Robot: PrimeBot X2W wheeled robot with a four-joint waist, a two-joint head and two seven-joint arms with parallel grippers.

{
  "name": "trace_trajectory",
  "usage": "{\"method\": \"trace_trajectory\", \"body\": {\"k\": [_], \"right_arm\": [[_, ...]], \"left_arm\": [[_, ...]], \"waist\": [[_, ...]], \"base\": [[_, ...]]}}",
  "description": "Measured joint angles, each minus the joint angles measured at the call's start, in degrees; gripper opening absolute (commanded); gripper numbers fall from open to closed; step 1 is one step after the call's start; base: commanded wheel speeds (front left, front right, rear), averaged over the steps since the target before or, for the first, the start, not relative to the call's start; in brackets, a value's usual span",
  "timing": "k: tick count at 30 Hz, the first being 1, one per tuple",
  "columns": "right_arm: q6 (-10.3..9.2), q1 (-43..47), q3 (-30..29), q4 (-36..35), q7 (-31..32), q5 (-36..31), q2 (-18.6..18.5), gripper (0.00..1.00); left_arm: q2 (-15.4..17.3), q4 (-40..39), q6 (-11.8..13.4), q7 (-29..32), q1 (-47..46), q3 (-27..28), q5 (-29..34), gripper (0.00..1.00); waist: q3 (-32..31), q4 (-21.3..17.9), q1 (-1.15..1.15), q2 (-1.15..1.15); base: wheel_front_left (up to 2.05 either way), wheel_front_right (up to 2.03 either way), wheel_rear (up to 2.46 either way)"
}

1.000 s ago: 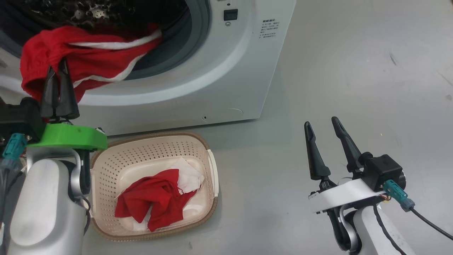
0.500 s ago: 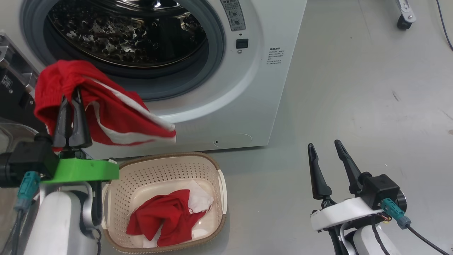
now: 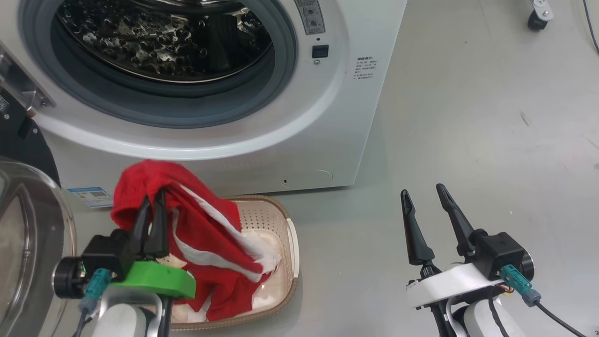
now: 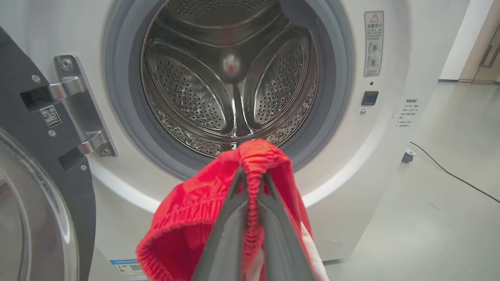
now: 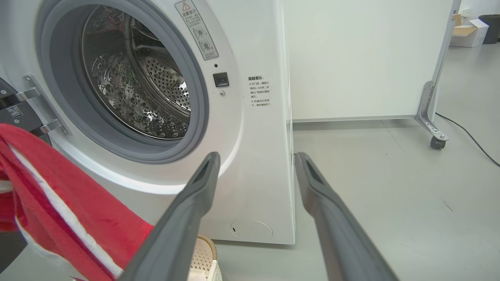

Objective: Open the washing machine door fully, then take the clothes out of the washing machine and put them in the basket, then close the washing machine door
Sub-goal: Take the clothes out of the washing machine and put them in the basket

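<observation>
My left gripper (image 3: 154,199) is shut on a red garment with white bands (image 3: 201,224), which it holds by the bunched waistband (image 4: 254,156). The cloth drapes down over the left half of the cream basket (image 3: 286,243), onto more red and white clothes (image 3: 229,295) lying inside. The white washing machine (image 3: 337,117) stands behind, and the part of its steel drum (image 4: 230,78) that I see holds no clothes. The washing machine door (image 3: 28,243) hangs open at the left. At the lower right my right gripper (image 3: 423,192) is open over bare floor, its fingers (image 5: 195,195) holding nothing.
The door's metal hinge (image 4: 74,113) sits at the opening's left edge. A white partition on castors (image 5: 433,128) and a black cable (image 5: 465,136) stand to the right of the machine. Grey floor (image 3: 468,140) spreads to the right.
The left gripper pulled the red garment out of the drum opening and lowered it down to the basket. The head camera shifted. The right gripper stayed open in about the same place.
</observation>
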Motion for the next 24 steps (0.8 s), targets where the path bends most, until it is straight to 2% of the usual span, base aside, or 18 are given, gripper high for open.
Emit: {"method": "trace_trajectory", "body": {"k": [13, 24], "right_arm": [[0.07, -2.4, 1.8, -2.7, 0.0, -0.3, 0.0, 1.00], [0.04, -6.0, 3.1, -4.4, 0.0, 0.2, 0.0, 1.00]], "left_arm": [[-0.4, 12.4, -2.2, 2.1, 0.6, -3.8, -0.6, 0.00], [-0.8, 21.8, -2.5, 5.1, -8.0, -2.7, -1.4, 0.00]], "waist": [[6.5, -2.5, 0.00, 0.00], [13.5, -4.9, 0.00, 0.00]], "base": [[0.00, 0.00, 0.00], [0.00, 0.00, 0.00]]}}
